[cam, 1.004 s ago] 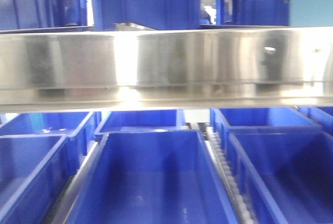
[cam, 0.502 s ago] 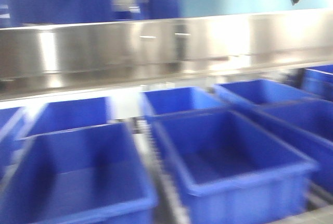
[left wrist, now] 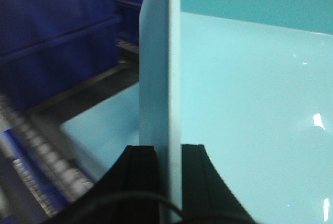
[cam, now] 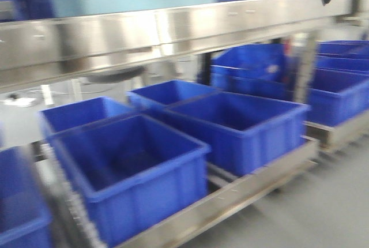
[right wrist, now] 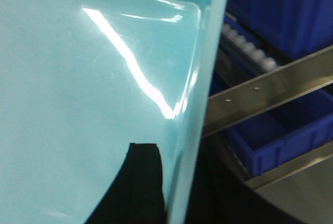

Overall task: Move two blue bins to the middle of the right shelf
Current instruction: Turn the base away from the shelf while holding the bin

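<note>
L gripper (left wrist: 167,148) is clamped across the wall of a light-blue bin (left wrist: 250,104); R gripper (right wrist: 174,182) looks the same, tho only its inner pad (right wrist: 143,182) shows clearly. So the bin's in carry, not shelved: shelving with blue bins shows in the blurred front cam. You've prob got placement left; 2nd bin's status unclear.

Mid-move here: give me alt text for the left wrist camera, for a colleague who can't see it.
The left gripper clamps the upright wall of a pale turquoise bin between its black jaws. At left, dark blue bins on a roller shelf show blurred.
</note>
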Tool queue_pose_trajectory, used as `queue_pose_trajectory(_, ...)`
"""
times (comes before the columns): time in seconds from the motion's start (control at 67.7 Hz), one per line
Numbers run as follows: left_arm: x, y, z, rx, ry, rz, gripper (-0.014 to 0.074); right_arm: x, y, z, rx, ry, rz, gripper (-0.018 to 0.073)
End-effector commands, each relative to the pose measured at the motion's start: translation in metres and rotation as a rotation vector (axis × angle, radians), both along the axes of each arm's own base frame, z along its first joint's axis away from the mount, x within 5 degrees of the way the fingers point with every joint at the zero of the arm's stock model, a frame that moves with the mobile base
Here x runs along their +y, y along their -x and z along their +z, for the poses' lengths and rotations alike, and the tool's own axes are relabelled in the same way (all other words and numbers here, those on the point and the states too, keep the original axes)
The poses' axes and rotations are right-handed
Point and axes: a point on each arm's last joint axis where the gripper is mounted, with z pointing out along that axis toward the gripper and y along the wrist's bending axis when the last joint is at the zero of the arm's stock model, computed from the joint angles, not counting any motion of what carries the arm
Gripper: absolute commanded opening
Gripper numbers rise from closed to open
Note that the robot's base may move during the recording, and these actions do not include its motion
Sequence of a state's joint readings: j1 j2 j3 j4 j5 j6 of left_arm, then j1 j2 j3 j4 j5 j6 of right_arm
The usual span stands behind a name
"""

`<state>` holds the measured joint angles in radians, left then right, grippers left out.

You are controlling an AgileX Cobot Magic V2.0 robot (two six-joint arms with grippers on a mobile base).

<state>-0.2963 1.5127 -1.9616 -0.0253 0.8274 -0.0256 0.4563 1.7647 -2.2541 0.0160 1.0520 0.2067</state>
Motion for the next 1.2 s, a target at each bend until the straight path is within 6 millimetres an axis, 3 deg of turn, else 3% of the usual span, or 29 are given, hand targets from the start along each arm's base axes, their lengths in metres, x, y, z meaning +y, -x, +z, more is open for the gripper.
queue_pose_trajectory(0.0,-0.0032,0.0068,0.0138,-0.069,0.086,-0.029,-0.0111,-0.0019,0.0019,0.0087,-0.058,-0.010,0.008,-0.0152)
queue_pose_trajectory(1.181,-0.0032,0.0068,0.0138,-0.069,0.086,-0.029,-0.0111,-0.0019,0.0019,0.0087,-0.058,-0.010,0.008,-0.0152)
